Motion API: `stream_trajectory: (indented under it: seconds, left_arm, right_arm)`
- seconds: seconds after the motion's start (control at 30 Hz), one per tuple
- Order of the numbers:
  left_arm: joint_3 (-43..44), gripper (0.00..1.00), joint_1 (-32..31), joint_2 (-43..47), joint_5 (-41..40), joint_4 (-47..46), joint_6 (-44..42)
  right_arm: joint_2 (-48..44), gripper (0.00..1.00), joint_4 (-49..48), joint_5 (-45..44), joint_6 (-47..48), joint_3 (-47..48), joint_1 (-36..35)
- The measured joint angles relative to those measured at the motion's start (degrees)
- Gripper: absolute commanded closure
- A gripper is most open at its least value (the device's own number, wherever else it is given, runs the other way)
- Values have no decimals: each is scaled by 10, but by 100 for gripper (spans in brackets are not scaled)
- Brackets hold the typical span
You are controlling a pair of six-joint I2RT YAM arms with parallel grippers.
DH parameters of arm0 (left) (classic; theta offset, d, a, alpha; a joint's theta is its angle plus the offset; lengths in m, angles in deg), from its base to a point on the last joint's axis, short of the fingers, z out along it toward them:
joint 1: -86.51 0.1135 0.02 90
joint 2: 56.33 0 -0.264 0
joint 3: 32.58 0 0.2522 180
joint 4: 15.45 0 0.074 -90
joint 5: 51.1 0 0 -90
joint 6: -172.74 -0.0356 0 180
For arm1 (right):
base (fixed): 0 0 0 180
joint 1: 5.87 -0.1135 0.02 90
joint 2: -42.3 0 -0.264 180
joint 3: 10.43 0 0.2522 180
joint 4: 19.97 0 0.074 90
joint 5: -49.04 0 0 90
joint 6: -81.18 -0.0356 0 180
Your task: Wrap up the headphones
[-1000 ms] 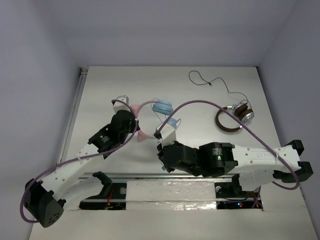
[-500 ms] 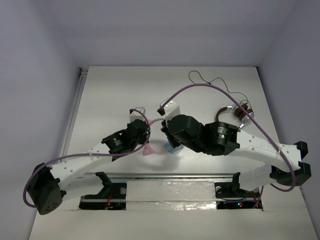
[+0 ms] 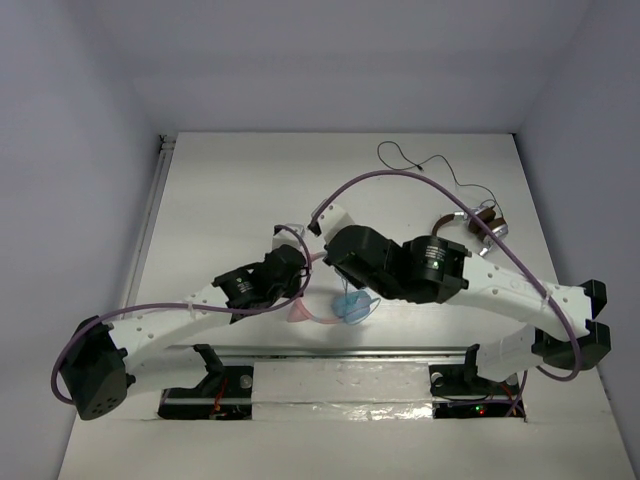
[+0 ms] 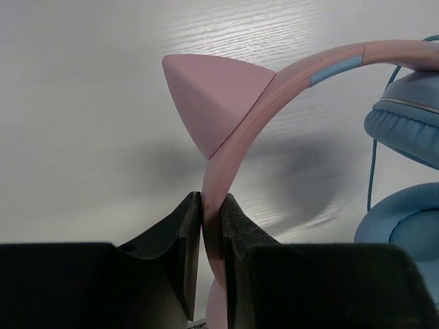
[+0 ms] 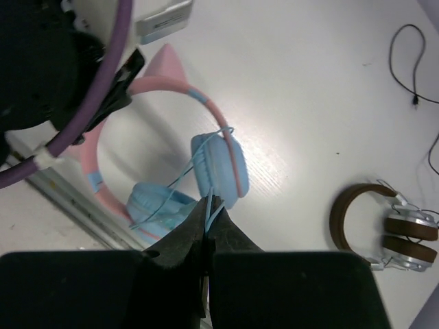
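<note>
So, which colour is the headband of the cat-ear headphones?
The headband is mostly pink, partly light blue; the left wrist view shows it best.

Top view: arms cover part of the headphones (image 3: 352, 306); blue cups, an ear and a pink arc show. Left wrist: ear cups (image 4: 411, 130) cut by right edge, band's lower end lost inside left gripper (image 4: 211, 212). Right wrist: lower cup partly behind right gripper (image 5: 208, 205); cable (image 5: 221, 147) too thin to trace around the headphones.

I'm working in a robotics lab test cell: a bare white tabletop (image 3: 230, 180) boxed in by plain grey walls (image 3: 340, 60). My left arm (image 3: 170, 320) and right arm (image 3: 500, 290) are mounted along a metal rail (image 3: 340, 365) at its near edge, with purple cables (image 3: 395, 173) looping off them.
</note>
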Motion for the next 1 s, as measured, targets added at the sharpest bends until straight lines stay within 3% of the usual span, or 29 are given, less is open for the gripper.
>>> stream_trajectory:
  seconds: [0.4, 0.67, 1.0]
  left_arm:
    - [1, 100, -1, 2, 82, -33, -7]
    - [11, 100, -1, -8, 131, -52, -20]
    - [49, 100, -1, -11, 83, -5, -33]
  right_arm:
    - [-46, 100, -141, -153, 97, -81, 11]
    - [-54, 100, -249, -178, 172, -118, 22]
    - [-50, 100, -265, -191, 197, -101, 26]
